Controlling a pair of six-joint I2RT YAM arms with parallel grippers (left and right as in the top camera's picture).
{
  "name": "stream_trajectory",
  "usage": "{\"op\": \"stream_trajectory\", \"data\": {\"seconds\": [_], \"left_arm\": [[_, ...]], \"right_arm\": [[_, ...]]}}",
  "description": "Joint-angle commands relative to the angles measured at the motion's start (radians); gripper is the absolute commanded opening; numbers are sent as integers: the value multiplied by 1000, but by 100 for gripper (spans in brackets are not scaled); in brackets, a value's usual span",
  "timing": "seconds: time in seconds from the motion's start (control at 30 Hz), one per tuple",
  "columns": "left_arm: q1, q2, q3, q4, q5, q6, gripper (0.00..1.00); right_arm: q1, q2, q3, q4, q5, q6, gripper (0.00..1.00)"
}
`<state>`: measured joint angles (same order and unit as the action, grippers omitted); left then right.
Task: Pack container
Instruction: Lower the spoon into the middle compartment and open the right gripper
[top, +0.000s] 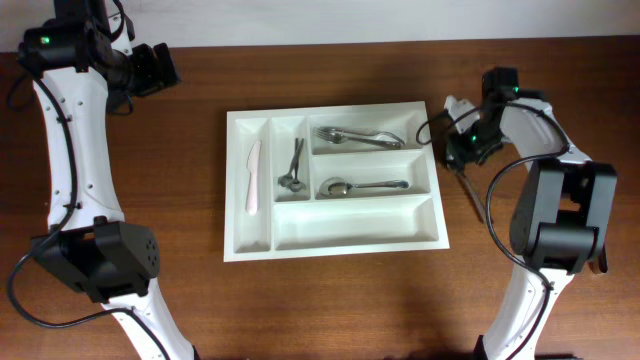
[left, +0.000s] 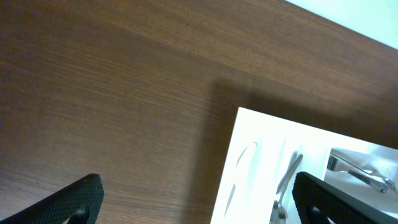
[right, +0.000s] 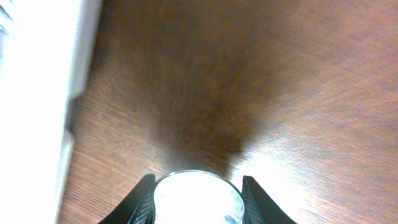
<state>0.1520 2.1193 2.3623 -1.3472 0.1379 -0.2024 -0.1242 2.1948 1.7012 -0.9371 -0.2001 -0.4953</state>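
Clamped in the right claw (right: 198, 182) is a shiny round piece, probably a spoon (right: 198, 199), held low over bare desk (right: 280, 93) just beside the container's (right: 37, 93) right wall. The grip looks shallow, so the spoon may swivel, slip out, or catch the rim when carried across. Left claw (left: 199, 190) hangs apart, empty, off the container's opposite end.

left wrist: container (left: 261, 134) cropped bottom-right | right wrist: shiny object (right: 198, 196) blurred, cropped
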Motion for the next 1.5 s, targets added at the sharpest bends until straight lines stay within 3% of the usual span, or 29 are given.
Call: {"op": "stream_trajectory", "data": {"seconds": [0.0, 0.2, 0.7, 1.0, 1.27, 1.47], "left_arm": [[1, -5, 13, -1, -4, 5, 99], [1, -5, 13, -1, -4, 6, 99], [2, -5, 13, -1, -4, 5, 99], [2, -5, 13, -1, -4, 6, 99], [2, -5, 13, -1, -4, 6, 99], [2, -5, 13, -1, -4, 6, 99]], "right_arm": [[11, -14, 153, -55, 2, 7, 27], [22, -16, 316, -188, -63, 6, 26], [268, -25, 335, -246, -107, -38, 25], [422, -23, 326, -313, -104, -293, 25], [433, 3, 240, -311, -104, -577, 25], [435, 21, 206, -262, -116, -604, 25]]}}
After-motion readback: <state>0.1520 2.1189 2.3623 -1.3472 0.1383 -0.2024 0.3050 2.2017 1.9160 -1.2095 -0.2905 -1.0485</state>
